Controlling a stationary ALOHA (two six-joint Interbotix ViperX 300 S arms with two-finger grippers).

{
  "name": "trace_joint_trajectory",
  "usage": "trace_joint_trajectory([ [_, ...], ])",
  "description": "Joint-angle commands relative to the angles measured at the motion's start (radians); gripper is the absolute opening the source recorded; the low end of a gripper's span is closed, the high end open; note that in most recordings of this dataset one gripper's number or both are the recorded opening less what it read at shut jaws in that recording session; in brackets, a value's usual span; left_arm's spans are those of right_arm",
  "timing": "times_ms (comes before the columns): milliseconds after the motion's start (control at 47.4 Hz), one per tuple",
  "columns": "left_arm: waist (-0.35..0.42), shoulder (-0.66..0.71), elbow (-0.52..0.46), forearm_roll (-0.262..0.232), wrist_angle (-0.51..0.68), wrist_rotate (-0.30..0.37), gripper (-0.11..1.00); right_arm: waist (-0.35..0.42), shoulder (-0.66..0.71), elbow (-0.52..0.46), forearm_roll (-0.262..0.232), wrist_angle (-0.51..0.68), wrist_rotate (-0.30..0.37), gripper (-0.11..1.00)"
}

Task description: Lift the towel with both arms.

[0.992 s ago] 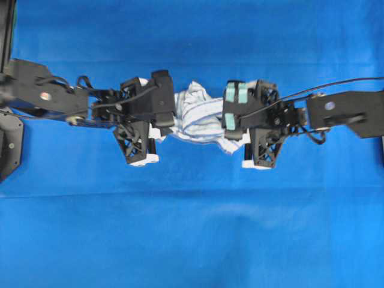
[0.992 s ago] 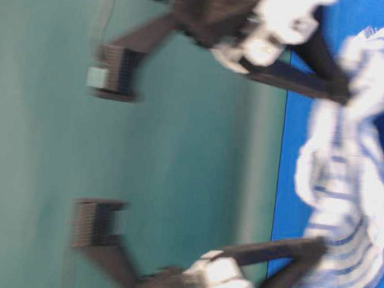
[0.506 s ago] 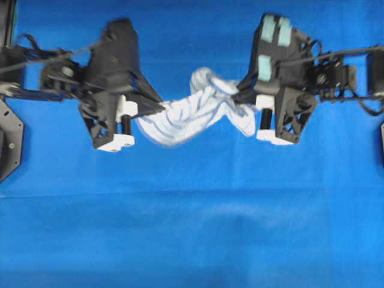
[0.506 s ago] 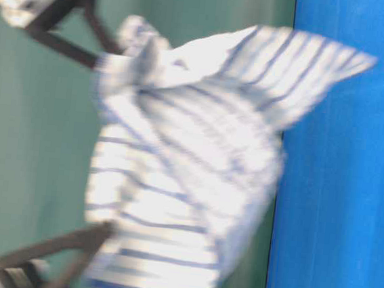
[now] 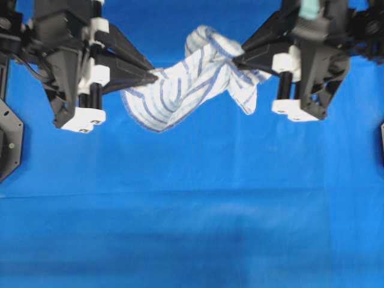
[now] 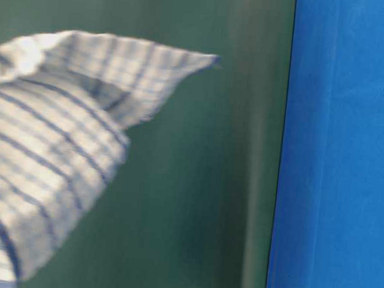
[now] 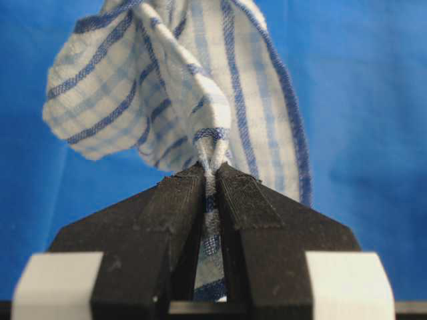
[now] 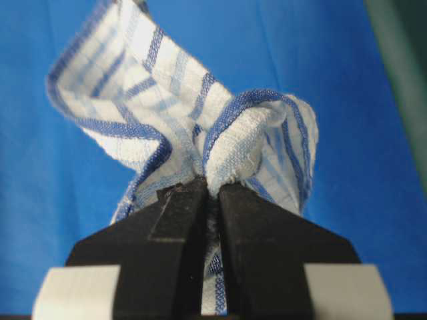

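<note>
The towel (image 5: pixel 186 81), white with thin blue and grey check stripes, hangs bunched in the air between my two grippers, clear of the blue cloth. My left gripper (image 5: pixel 155 76) is shut on the towel's left end; in the left wrist view (image 7: pixel 211 175) fabric is pinched between the black fingers. My right gripper (image 5: pixel 238 59) is shut on the right end; the right wrist view (image 8: pixel 212 190) shows a fold clamped there. In the table-level view the towel (image 6: pixel 48 150) fills the left side, well off the table.
The plain blue cloth (image 5: pixel 198 204) covers the whole table under the arms. A black fixture (image 5: pixel 9 141) sits at the left edge. In the table-level view the blue surface (image 6: pixel 343 158) is at the right, with a green backdrop (image 6: pixel 208 186) behind.
Both arms have risen with the towel held between them. The towel has left the blue cloth and stretched out in the air.
</note>
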Motion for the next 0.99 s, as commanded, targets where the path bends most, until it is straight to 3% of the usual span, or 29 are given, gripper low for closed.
trace_joint_trajectory([
  [0, -0.003, -0.014, -0.063, 0.002, 0.025, 0.002, 0.04, 0.012, -0.020, -0.061, -0.003, 0.020, -0.005, 0.07],
  [422, -0.003, -0.012, -0.083, 0.005, 0.041, 0.006, 0.04, 0.025, -0.018, -0.074, -0.002, 0.037, -0.014, 0.07],
  [717, -0.002, -0.015, -0.080, 0.003, 0.041, 0.046, 0.06, 0.025, -0.020, -0.074, 0.000, 0.015, -0.066, 0.07],
  [781, -0.002, -0.015, -0.078, 0.003, 0.038, 0.052, 0.14, 0.025, -0.020, -0.074, 0.000, 0.011, -0.066, 0.07],
  [865, -0.002, -0.017, -0.075, 0.003, 0.031, 0.052, 0.36, 0.025, -0.020, -0.074, 0.000, 0.012, -0.058, 0.10],
  [971, -0.002, -0.021, -0.072, 0.003, 0.021, 0.052, 0.68, 0.025, -0.018, -0.072, -0.005, 0.011, -0.055, 0.40],
])
